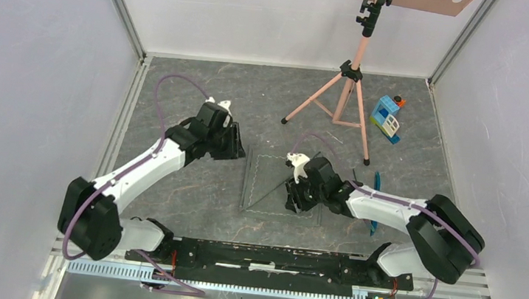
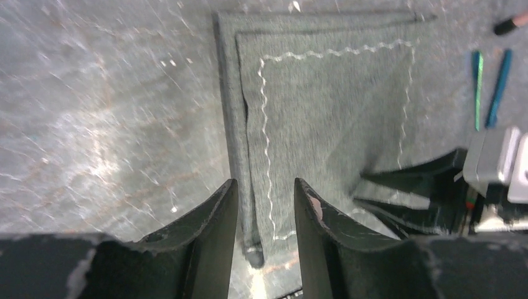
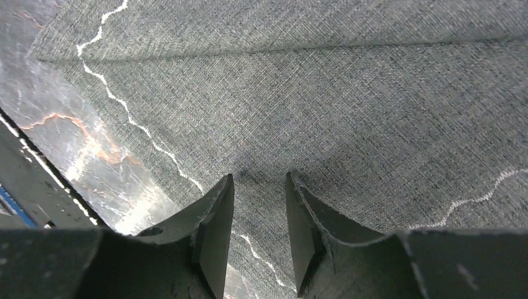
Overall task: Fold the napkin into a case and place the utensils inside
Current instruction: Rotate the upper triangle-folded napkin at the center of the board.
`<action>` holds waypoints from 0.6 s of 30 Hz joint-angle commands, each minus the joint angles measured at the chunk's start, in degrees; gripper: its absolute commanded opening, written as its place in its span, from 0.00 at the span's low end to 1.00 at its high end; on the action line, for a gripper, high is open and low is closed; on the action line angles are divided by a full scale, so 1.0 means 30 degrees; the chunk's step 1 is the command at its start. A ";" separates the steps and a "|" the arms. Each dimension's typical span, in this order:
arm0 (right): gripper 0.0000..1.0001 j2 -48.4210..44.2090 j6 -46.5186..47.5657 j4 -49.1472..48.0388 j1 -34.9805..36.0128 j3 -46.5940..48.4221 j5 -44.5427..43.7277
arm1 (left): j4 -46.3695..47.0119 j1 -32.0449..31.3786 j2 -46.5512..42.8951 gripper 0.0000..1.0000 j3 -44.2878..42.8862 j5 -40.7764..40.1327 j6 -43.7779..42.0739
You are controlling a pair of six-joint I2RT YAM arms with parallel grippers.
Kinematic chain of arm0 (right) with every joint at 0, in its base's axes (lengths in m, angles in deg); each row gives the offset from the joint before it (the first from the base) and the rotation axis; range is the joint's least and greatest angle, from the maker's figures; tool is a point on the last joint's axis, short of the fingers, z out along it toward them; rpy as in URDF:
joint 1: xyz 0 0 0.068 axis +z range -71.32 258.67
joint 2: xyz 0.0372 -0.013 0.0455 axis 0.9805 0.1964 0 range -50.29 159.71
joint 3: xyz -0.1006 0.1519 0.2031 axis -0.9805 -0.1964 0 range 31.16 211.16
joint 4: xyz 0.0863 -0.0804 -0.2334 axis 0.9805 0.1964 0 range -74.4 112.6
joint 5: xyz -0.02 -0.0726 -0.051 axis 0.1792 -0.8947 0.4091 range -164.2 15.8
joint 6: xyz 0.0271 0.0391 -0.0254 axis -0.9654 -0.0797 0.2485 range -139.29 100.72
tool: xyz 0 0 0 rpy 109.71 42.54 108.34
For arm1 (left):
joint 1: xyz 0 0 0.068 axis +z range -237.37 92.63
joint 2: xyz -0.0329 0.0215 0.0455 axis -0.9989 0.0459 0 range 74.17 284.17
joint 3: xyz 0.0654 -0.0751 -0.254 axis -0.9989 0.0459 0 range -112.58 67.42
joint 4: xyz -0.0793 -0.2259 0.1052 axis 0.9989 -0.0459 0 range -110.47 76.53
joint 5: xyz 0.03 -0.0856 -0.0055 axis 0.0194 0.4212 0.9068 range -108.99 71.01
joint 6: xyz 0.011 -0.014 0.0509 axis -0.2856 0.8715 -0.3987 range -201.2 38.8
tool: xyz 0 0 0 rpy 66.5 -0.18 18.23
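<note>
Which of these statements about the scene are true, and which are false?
1. The right hand is over the napkin. True.
2. The utensils are tucked inside the napkin. False: they lie on the floor beside it.
3. The fingers of the left hand stand apart. True.
4. The toy block house sits on the napkin. False: it stands well away, near the tripod.
5. The left hand grips a utensil. False: it holds nothing.
</note>
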 commanded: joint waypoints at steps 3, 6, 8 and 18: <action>0.43 -0.1323 0.1705 0.3076 -0.0470 -0.1366 -0.6275 | 0.3176 -0.0019 -0.1959 0.46 0.2785 0.4608 0.2655; 0.43 -0.0804 0.3310 0.3335 -0.1069 -0.0299 -0.9991 | 0.5099 -0.0040 -0.2142 0.46 0.4080 0.5636 0.3965; 0.42 0.0280 0.4437 0.3361 -0.1165 0.0986 -1.2869 | 0.6564 -0.0021 -0.1897 0.46 0.4761 0.6399 0.4885; 0.64 -0.0451 0.4012 0.3932 -0.1263 0.4445 -0.9803 | 0.8987 -0.0003 0.3772 0.33 0.1649 0.8156 0.5956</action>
